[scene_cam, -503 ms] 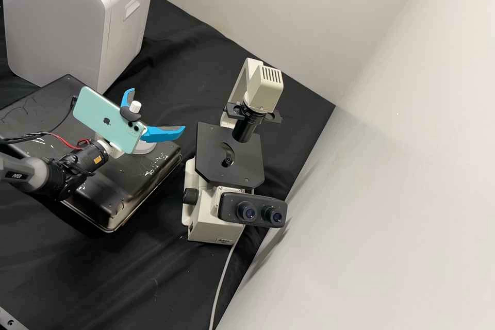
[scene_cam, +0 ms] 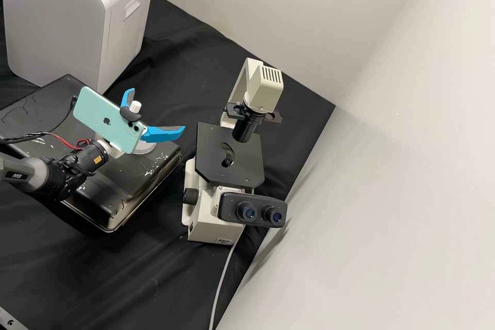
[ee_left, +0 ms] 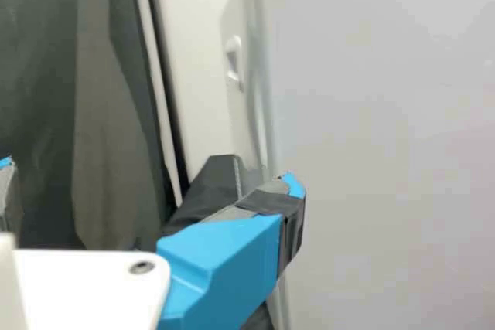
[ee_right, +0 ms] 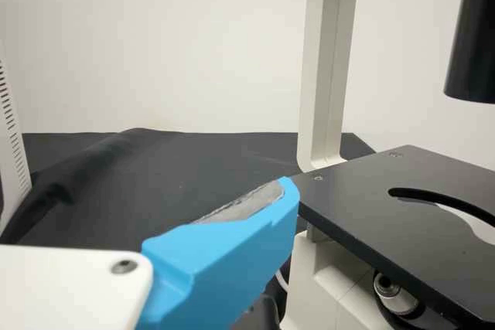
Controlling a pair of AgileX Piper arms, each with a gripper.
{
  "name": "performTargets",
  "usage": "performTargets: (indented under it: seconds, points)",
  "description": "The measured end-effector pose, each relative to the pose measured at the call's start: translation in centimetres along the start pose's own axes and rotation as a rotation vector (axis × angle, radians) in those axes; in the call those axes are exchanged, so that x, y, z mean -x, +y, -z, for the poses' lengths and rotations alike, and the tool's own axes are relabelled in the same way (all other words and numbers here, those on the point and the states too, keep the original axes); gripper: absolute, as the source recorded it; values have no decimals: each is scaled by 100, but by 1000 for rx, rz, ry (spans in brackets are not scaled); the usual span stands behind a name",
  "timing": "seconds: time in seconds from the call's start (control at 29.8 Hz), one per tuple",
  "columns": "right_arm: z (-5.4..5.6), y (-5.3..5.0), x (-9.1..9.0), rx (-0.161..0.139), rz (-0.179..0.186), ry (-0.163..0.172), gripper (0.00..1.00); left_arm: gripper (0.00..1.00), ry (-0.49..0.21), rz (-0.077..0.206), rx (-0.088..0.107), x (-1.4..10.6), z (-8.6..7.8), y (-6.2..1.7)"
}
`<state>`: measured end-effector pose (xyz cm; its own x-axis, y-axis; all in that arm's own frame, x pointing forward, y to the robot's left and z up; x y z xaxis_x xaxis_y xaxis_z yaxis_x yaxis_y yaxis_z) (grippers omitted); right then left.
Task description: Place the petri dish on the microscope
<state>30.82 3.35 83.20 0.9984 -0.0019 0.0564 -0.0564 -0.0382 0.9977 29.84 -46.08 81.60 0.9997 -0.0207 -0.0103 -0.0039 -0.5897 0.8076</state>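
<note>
Hovering beside the microscope point(scene_cam: 206, 216), right hand point(scene_cam: 154, 111) spread wide and pinching nothing.
Its stage point(scene_cam: 250, 162) lies bare; where the petri dish sits I cannot tell, so fetching and placing both seem undone.

The microscope point(scene_cam: 227, 185) is set right of centre on the worktop point(scene_cam: 129, 268), with 1 low tray point(scene_cam: 124, 185) placed to its left. The right hand point(scene_cam: 154, 111) is held over the tray's right edge, just beside the stage point(scene_cam: 206, 157). 1 boxy appliance point(scene_cam: 67, 15) is placed behind the tray.
</note>
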Motion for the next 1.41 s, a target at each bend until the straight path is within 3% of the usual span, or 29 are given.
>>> performTargets:
  seconds: [0.23, 0.37, 0.5, 0.67, 0.77, 0.97, 1.34, 1.41]
  points:
    - [0, 0, 0, 0, 0, 0, 100, 100, -104, 2, -19, 252, -263, -108]
    - [0, 0, 0, 0, 0, 0, 100, 100, -174, 9, -56, 389, -420, -183]
    - [0, 0, 0, 0, 0, 0, 100, 100, -239, 30, -80, 528, -588, -258]
    - [0, 0, 0, 0, 0, 0, 100, 100, -282, 39, -77, 678, -704, -330]
    - [0, 0, 0, 0, 0, 0, 100, 100, -309, 29, -76, 766, -739, -363]
    - [0, 0, 0, 0, 0, 0, 100, 100, -354, 65, -83, 895, -795, -442]
    - [0, 0, 0, 0, 0, 0, 100, 100, -420, 66, -81, 1157, -817, -425]
    - [0, 0, 0, 0, 0, 0, 100, 100, -433, 64, -94, 1189, -836, -426]
